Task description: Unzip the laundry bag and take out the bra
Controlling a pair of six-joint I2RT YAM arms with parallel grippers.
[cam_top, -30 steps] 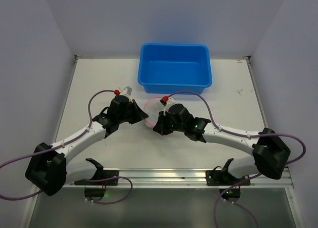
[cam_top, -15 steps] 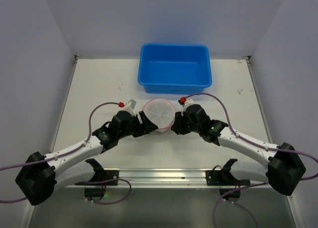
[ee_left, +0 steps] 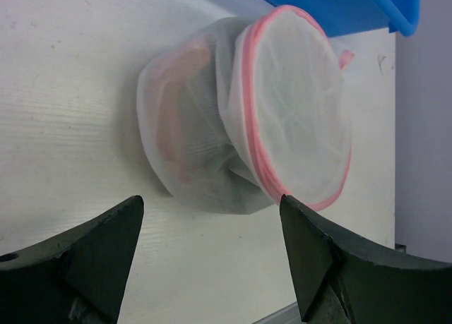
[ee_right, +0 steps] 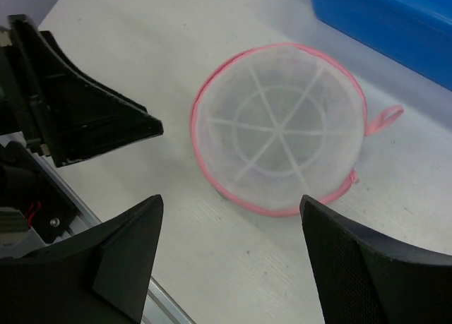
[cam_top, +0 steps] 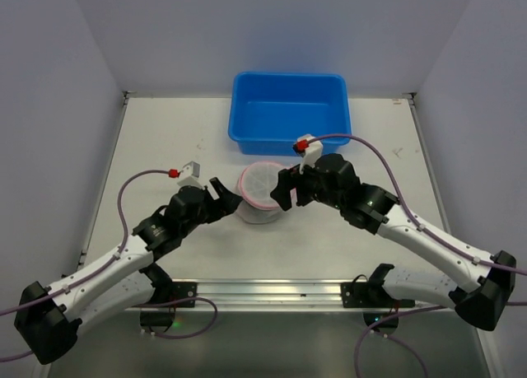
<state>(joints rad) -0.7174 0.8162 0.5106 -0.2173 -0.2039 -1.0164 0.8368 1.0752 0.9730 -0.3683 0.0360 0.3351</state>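
From the left wrist, the laundry bag (ee_left: 282,119) shows a slumped translucent mesh wall; from the right wrist, only its round, pink-rimmed, spoked face. The left hand (cam_top: 227,198) and right hand (cam_top: 282,195) flank it, both released.

Pale lilac walls (cam_top: 66,106), white tabletop (cam_top: 165,139)

Both arms stretch inward from their bases, wrists facing each other. The left pincer (cam_top: 226,197) gapes wide; the right pincer (cam_top: 284,190) is likewise spread.
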